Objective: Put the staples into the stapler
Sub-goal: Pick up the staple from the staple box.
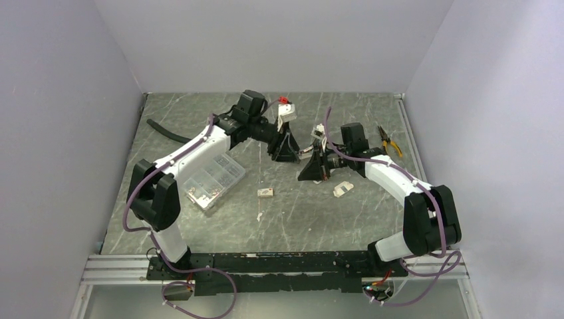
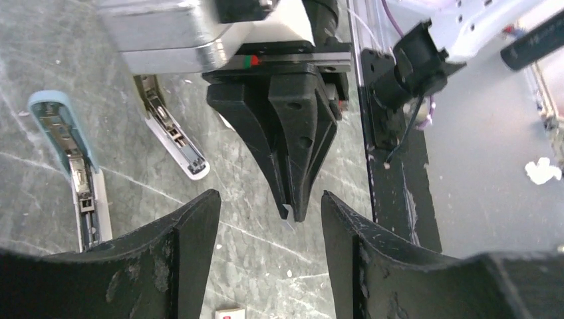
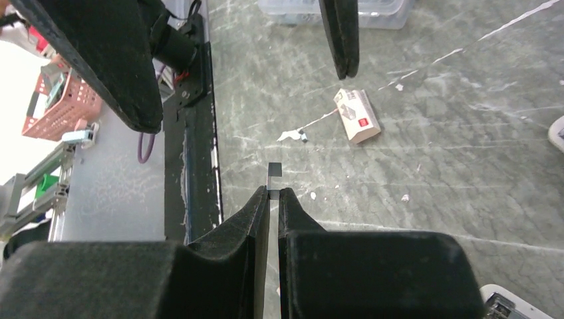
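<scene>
- Our right end effector (image 3: 274,193) is pinched narrow on a small metal strip (image 3: 273,173).
- Our left end effector (image 2: 269,197) gapes wide, facing it.
- We spot the staple box (image 3: 357,116) lying untouched mid tabletop (image 3: 465,166).

Enclosed work booth
Plain pale lilac walls (image 1: 266,40) box in a dark grey-green marbled counter (image 1: 299,219) under even light.
</scene>
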{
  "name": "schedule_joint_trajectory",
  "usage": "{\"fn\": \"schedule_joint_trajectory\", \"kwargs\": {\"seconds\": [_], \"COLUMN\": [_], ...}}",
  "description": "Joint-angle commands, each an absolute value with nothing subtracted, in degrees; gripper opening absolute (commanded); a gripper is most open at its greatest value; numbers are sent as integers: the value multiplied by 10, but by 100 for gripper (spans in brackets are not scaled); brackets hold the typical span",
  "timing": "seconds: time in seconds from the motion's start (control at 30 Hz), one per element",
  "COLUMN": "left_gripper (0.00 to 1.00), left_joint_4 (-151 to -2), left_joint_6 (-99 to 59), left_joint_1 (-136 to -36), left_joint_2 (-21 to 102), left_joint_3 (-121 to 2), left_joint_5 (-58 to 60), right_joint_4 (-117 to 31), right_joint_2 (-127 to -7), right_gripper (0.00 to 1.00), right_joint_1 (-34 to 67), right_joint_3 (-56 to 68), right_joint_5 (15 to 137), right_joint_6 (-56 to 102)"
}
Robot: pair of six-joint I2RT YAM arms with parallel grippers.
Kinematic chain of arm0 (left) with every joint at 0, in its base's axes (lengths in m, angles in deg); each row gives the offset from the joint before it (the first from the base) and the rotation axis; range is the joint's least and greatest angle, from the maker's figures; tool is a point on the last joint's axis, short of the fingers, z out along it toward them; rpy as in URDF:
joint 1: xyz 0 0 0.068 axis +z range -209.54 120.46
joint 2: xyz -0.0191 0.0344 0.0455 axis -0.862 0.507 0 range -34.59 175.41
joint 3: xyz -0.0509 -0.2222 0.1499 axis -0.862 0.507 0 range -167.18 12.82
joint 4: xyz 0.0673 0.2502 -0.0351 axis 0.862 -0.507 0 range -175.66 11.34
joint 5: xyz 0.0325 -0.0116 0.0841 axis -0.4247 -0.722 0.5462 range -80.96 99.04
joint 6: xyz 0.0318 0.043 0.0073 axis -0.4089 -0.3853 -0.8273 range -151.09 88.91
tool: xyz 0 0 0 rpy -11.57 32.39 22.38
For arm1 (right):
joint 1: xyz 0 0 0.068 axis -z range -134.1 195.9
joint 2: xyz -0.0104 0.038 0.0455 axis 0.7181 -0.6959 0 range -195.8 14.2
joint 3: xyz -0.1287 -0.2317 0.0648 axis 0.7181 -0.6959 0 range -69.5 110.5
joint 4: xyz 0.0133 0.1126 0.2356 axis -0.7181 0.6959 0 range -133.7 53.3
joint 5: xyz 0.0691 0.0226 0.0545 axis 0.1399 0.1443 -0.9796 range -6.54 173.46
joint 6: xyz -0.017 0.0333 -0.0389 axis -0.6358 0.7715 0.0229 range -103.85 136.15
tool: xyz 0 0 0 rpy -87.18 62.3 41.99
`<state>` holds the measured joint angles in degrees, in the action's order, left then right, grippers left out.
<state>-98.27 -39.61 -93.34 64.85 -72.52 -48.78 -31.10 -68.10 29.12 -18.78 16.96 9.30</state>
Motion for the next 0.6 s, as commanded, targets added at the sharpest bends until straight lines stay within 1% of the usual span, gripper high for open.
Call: {"fn": "schedule_joint_trajectory", "kwargs": {"seconds": [0.0, 0.17, 0.3, 0.57], "left_gripper": [62, 61, 59, 52], "left_joint_4": [-1078, -1121, -1110, -1112], "left_joint_6": [-531, -582, -587, -598], "left_joint_1": [-950, -961, -963, -966], "left_joint_2": [660, 668, 671, 679], "left_joint_3": [-741, -750, -735, -727], "left_joint_5": [-510, -521, -527, -531], "right_joint_4": [-266, -259, -259, -256], "right_joint_2": [-675, -667, -662, -659], "right_gripper": [0, 0, 0, 0], "right_joint_1": [281, 272, 269, 263], "right_joint_3": [-168, -169, -170, -171], "right_joint_5": [155, 163, 168, 177], "right_joint_6": [21, 3, -1, -8]}}
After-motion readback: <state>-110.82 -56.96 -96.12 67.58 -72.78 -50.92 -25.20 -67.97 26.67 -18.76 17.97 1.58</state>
